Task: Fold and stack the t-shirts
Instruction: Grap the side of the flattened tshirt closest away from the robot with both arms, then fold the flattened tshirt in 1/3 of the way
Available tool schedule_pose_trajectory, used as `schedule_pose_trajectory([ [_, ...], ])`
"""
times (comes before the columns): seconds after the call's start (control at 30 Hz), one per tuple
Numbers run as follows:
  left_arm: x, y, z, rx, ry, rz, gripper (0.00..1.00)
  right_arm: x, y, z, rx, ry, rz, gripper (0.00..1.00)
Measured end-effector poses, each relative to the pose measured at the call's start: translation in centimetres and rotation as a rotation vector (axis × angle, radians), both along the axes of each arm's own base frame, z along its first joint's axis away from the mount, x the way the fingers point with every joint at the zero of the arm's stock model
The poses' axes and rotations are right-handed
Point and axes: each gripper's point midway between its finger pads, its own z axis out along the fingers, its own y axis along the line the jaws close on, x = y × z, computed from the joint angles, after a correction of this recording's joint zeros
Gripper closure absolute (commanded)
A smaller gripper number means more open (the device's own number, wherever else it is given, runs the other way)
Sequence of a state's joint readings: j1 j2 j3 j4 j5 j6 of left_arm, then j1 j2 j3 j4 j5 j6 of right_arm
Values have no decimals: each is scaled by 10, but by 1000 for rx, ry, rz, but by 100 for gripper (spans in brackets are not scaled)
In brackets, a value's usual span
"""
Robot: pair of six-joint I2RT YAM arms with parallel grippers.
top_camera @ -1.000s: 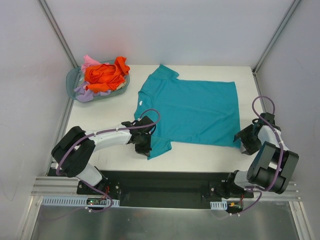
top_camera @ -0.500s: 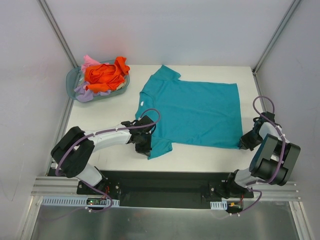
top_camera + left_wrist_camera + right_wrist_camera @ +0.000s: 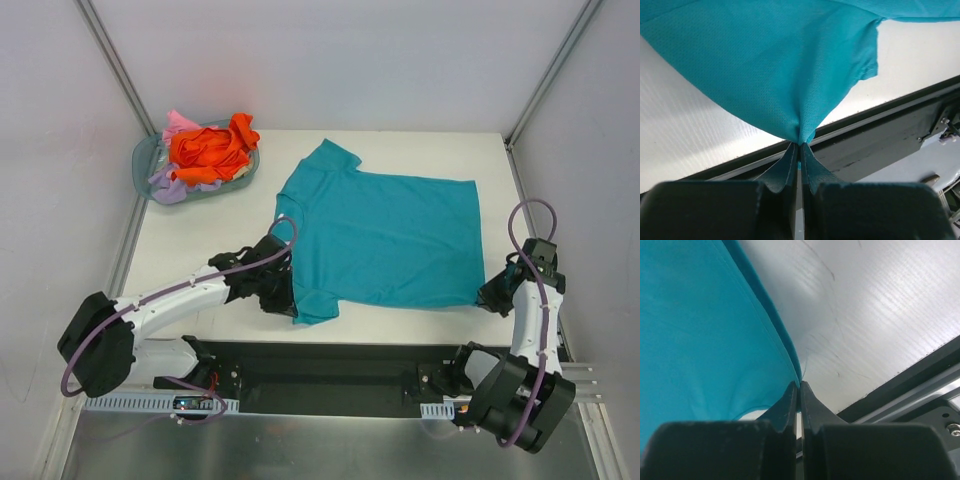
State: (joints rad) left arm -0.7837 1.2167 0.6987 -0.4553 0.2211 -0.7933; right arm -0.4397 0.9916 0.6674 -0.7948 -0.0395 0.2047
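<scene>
Your left fingers point(image 3: 796, 156) are closed tight on a bunched pinch of the teal t-shirt point(image 3: 385, 235) at its near sleeve, and the cloth tents into the tips. Your right fingers point(image 3: 794, 395) are pressed together on the near hem corner and seem to hold only a thin sliver of its edge. The shirt lies spread on the bench point(image 3: 200, 250), collar to the left and hem to the right.

The right hold is the weak point. With so little cloth between the tips, the hem could slip free if the fabric goes taut. That side would then drop and the fold would land crooked.

On the left you hold sleeve rather than body, so a hard pull may stretch the sleeve out and leave the body behind.

Move both arms at one pace. If one leads, the shirt will skew or drag toward the near edge of the bench, which the near sleeve already lies close to.

The basket point(image 3: 145, 160) with the orange t-shirt point(image 3: 205, 150) and the lavender t-shirt point(image 3: 170, 188) sits near the far sleeve, so carry the fold clear of it.
</scene>
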Motion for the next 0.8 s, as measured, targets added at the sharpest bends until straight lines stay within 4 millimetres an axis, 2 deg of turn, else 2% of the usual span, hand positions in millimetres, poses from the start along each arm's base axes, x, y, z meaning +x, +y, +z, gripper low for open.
schedule_pose_trajectory([
  [0.13,14,-7,16,-31,-30,0,100,1,9,4,48,-3,21,99],
  [0.27,48,-21,43,-76,-108,23,100,16,9,16,67,-26,49,99],
  [0.4,80,-29,58,-97,-155,43,100,39,8,28,83,-48,83,99],
  [0.6,132,-31,66,-101,-167,95,100,77,7,33,115,-59,122,99],
  [0.8,172,-32,77,-121,-193,130,100,114,1,44,119,-93,140,99],
])
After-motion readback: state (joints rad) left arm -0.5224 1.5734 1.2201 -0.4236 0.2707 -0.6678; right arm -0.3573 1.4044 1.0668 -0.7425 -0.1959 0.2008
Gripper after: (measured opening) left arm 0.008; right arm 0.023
